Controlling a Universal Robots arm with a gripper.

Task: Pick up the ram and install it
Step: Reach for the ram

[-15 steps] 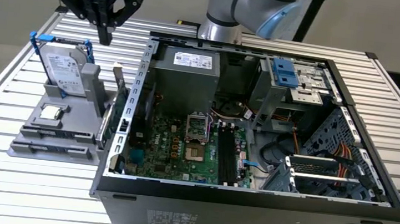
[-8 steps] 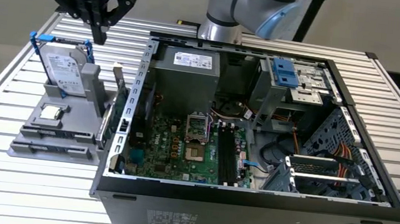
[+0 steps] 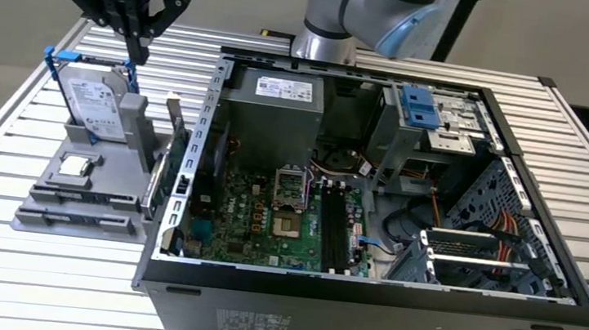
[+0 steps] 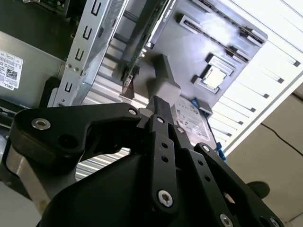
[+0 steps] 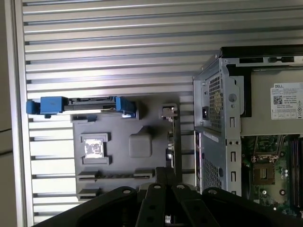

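Slatted metal table (image 3: 31, 269) runs under everything, with a plain grey wall behind it. An open computer case (image 3: 367, 308) fills the middle and the exterior view's right. Its motherboard (image 3: 266, 220) lies exposed on the case floor, with long black slots (image 3: 332, 226) along the board's right side.

On the exterior view's left, just beside the case, sits a grey fixture (image 3: 106, 185). It carries a silver hard drive (image 3: 93, 103) with blue rails, standing on edge, and a small square processor (image 3: 75, 165) lying flat nearer the camera. A green card with a metal bracket (image 5: 173, 137) stands upright between the fixture and the case wall.

The end effector (image 3: 139, 52) hangs at the exterior view's upper left, pointing down above the hard-drive end of the fixture. Its black fingers (image 4: 161, 109) are pressed together, tip to tip. Both wrist views look past those fingers onto the fixture and the near edge of the case.

Where the ram lies I cannot tell — the motherboard's slots and the fixture's long holder slots (image 5: 116, 176) are too dark and narrow to read.
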